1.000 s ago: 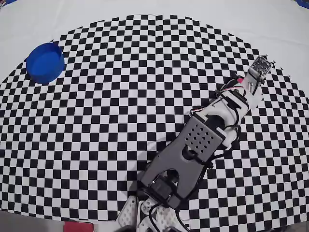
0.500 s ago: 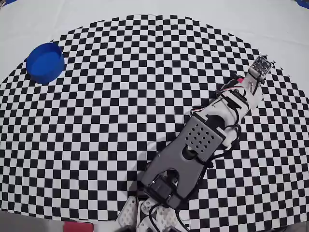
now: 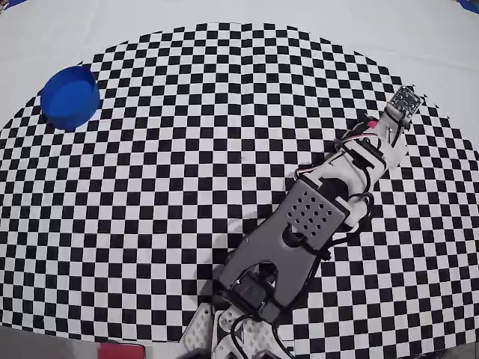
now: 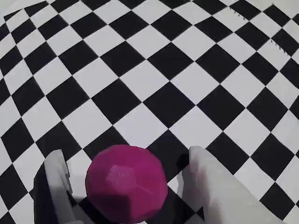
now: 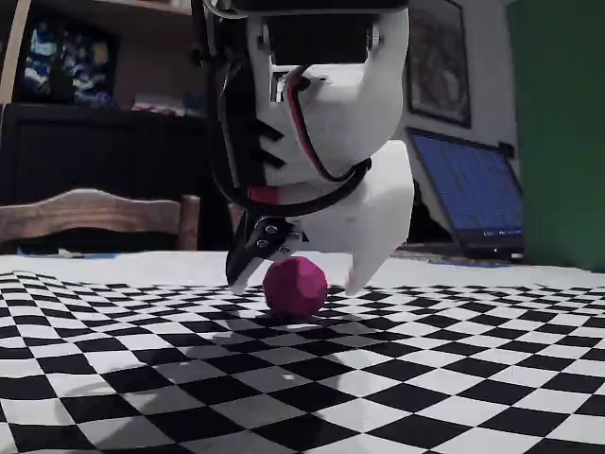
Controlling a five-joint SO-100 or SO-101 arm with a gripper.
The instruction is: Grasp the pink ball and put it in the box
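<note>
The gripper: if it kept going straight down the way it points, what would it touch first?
Probably the pink ball, which sits between the open gripper fingers on the checkered cloth; the fingertips may meet the cloth almost together.

Almost no change: arm (image 3: 314,217) shifted a hair in overhead view, nothing else moved.

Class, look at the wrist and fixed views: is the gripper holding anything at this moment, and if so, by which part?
Nothing is held. The gripper is open, its fingers straddling the pink ball, which rests on the checkered cloth with gaps on both sides.
</note>
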